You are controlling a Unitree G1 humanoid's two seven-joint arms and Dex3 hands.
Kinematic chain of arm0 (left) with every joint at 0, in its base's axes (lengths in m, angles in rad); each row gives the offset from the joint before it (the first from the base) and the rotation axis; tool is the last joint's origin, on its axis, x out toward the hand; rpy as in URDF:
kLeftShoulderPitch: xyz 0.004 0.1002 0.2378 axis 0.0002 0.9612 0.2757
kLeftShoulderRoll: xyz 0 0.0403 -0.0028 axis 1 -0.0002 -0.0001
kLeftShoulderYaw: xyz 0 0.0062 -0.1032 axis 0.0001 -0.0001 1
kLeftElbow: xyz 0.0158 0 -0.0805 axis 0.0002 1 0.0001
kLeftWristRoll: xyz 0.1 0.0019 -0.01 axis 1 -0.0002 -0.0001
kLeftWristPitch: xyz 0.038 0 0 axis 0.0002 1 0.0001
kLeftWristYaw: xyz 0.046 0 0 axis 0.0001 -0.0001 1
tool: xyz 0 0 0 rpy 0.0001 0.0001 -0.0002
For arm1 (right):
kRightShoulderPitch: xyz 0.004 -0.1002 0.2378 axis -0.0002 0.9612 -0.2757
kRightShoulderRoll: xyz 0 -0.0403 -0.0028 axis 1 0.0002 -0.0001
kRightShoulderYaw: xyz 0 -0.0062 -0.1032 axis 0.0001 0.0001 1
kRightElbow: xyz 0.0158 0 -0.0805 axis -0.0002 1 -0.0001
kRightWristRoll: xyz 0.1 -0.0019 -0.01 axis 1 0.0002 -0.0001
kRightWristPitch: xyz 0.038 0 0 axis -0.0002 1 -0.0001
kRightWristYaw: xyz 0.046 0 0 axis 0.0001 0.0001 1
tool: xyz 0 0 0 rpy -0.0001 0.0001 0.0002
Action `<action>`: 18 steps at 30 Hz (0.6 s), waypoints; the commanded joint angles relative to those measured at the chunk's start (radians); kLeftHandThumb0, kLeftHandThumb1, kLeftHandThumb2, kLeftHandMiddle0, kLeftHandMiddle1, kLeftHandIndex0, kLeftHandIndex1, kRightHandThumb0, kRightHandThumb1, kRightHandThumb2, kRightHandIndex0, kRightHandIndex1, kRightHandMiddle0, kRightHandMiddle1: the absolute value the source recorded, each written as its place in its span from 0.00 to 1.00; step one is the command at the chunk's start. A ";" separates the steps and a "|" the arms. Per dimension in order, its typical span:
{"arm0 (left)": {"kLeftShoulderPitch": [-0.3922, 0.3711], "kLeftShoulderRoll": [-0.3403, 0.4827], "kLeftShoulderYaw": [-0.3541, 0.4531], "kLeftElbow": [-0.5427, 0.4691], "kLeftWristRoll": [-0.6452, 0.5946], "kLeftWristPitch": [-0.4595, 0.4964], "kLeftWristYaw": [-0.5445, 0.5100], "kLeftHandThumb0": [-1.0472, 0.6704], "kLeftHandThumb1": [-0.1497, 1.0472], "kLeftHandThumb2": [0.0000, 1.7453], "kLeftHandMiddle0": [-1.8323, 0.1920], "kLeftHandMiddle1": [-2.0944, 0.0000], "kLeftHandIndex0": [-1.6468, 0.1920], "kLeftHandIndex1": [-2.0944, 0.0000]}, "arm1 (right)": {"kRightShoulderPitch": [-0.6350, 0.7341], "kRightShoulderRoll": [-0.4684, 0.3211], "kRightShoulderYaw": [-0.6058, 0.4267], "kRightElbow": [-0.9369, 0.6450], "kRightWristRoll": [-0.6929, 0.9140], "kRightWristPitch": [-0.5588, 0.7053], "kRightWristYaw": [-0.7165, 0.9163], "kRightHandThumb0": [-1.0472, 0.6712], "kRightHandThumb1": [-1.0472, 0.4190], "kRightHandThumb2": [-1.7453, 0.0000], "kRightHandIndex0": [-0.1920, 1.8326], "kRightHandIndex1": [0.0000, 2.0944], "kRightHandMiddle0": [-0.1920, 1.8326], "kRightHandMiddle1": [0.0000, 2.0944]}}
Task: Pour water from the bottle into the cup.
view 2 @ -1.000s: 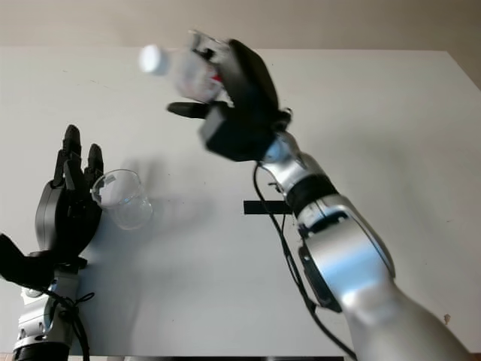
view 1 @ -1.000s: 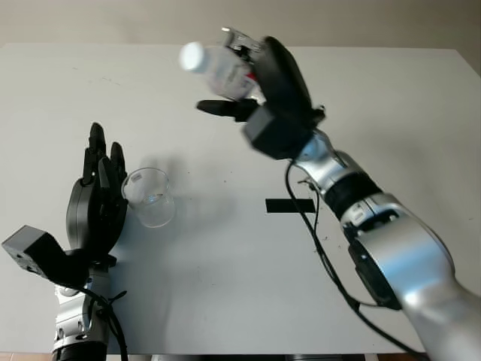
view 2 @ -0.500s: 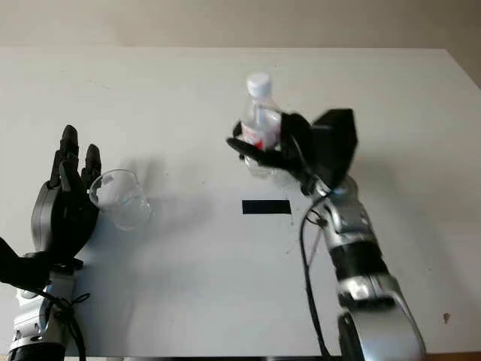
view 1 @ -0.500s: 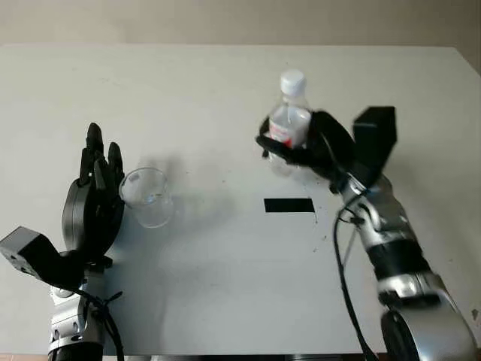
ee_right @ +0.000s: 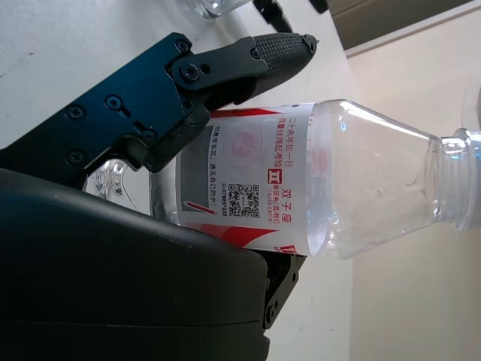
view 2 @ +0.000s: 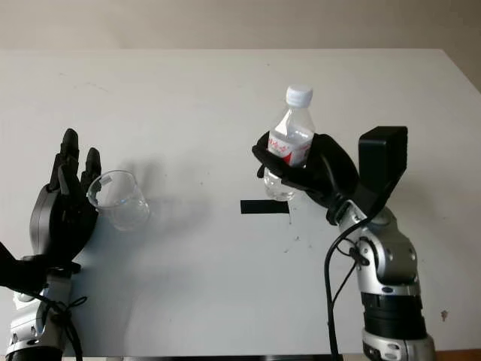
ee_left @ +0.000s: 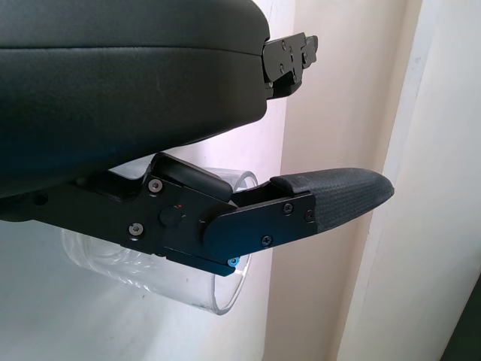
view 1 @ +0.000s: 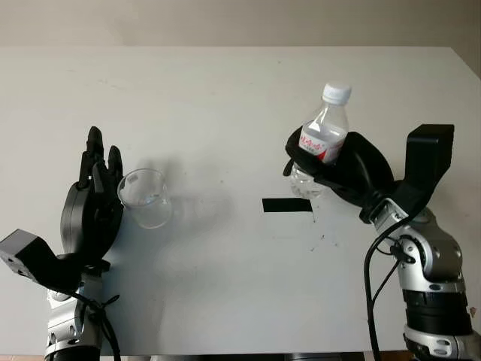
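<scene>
A clear plastic bottle (view 1: 323, 135) with a red-and-white label and a white cap (view 1: 336, 92) stands nearly upright, leaning a little to the right, at the table's right middle. My right hand (view 1: 319, 162) is shut on its lower body; the right wrist view shows the fingers (ee_right: 225, 64) wrapped over the label (ee_right: 255, 199). A clear glass cup (view 1: 146, 197) stands upright on the table at the left. My left hand (view 1: 101, 177) is open just left of the cup, palm toward it, and its thumb (ee_left: 331, 199) crosses in front of the cup (ee_left: 150, 271).
A black strip of tape (view 1: 287, 204) lies on the white table (view 1: 225, 286) just below the bottle. The table's far edge meets a beige wall (view 1: 225, 22).
My right hand has swung the bottle from a tipped pose high over the table's middle back to the right, turning it upright and bringing it lower. Left hand and cup have stayed still.
</scene>
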 commanded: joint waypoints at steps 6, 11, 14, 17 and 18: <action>0.053 -0.011 0.003 0.012 -0.012 0.022 0.000 0.14 1.00 0.38 1.00 1.00 1.00 1.00 | 0.020 0.052 0.037 0.022 -0.076 -0.099 -0.039 0.40 0.00 0.72 0.75 1.00 0.56 1.00; 0.057 -0.008 0.004 0.001 -0.008 0.031 0.005 0.14 1.00 0.38 1.00 1.00 1.00 1.00 | 0.014 0.085 0.044 0.084 -0.103 -0.154 -0.048 0.40 0.00 0.71 0.76 1.00 0.57 1.00; 0.057 -0.008 0.008 0.000 -0.012 0.035 0.004 0.14 1.00 0.38 1.00 1.00 1.00 1.00 | 0.012 0.091 0.049 0.112 -0.120 -0.181 -0.044 0.40 0.00 0.71 0.77 1.00 0.57 1.00; 0.056 -0.007 0.013 0.002 -0.018 0.035 -0.001 0.14 1.00 0.37 1.00 1.00 1.00 1.00 | 0.016 0.098 0.057 0.139 -0.142 -0.214 -0.049 0.40 0.00 0.71 0.76 1.00 0.57 1.00; 0.056 -0.006 0.014 0.003 -0.020 0.034 -0.004 0.14 1.00 0.37 1.00 1.00 1.00 1.00 | 0.018 0.102 0.057 0.148 -0.146 -0.227 -0.051 0.40 0.00 0.71 0.75 1.00 0.57 1.00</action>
